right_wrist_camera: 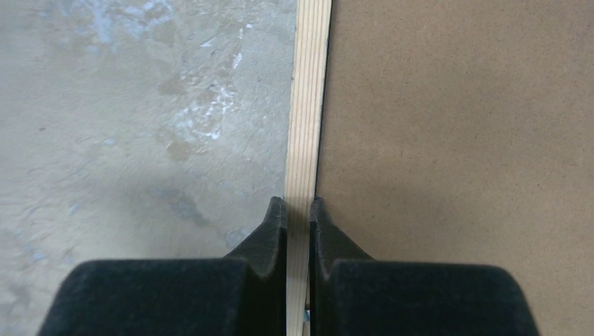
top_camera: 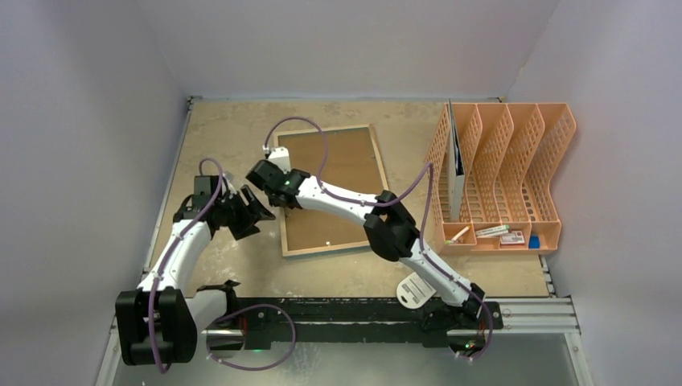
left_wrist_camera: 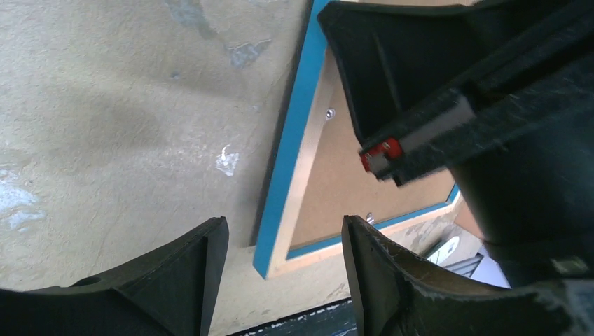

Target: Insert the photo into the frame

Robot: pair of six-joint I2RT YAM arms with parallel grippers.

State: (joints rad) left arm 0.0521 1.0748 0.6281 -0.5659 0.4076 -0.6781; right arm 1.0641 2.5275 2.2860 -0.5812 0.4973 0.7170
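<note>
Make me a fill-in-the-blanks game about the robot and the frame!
The right gripper pinches the frame by its pale ___ strip.
The left gripper holds nothing and is ___.
The frame's outer side is painted ___.
The rack on the right is ___.
Missing words: wooden; open; blue; orange.

open desk (top_camera: pixel 225 137) lies left of and beyond the frame (top_camera: pixel 326 249), with room to pass. the left gripper (left_wrist_camera: pixel 284 225), fingers apart, sits just beside the frame's left edge, and the right gripper (right_wrist_camera: pixel 298 210) pinches that same border, its arm crossing the frame. on the right the orange file rack (top_camera: pixel 515 161) stands near, leaving a narrow lane
</note>
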